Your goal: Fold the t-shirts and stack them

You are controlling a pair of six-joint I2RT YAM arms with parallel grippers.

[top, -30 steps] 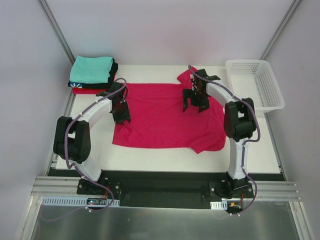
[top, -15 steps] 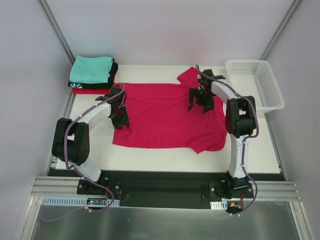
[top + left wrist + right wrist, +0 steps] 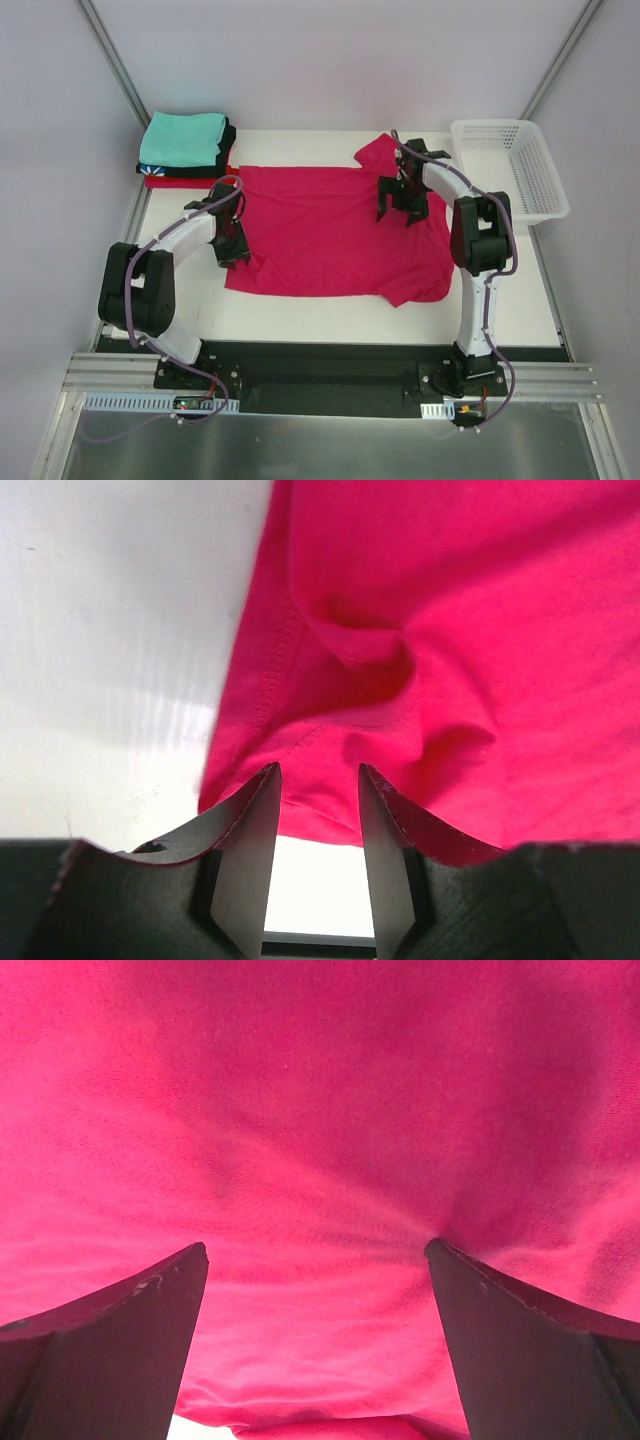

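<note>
A crimson-pink t-shirt (image 3: 330, 230) lies spread flat on the white table. My left gripper (image 3: 230, 256) is open and low at the shirt's left edge. In the left wrist view the shirt's hemmed, rumpled edge (image 3: 330, 680) sits just past the fingertips of my left gripper (image 3: 318, 780), with bare table between the fingers. My right gripper (image 3: 402, 214) is wide open over the shirt's right part near the sleeve. In the right wrist view cloth (image 3: 320, 1110) fills the space around my right gripper (image 3: 315, 1252). A folded stack stands at the back left: teal t-shirt (image 3: 183, 138) on top, black (image 3: 228, 138) under it, red (image 3: 172, 182) at the bottom.
A white mesh basket (image 3: 520, 190) stands at the back right of the table. Grey walls and metal posts close in the back and sides. The white table (image 3: 330, 315) shows bare between the shirt and the arm bases.
My left gripper has moved left and nearer, from on the shirt to its left edge. My right gripper shifted a little right and back a second ago, then stayed still.
</note>
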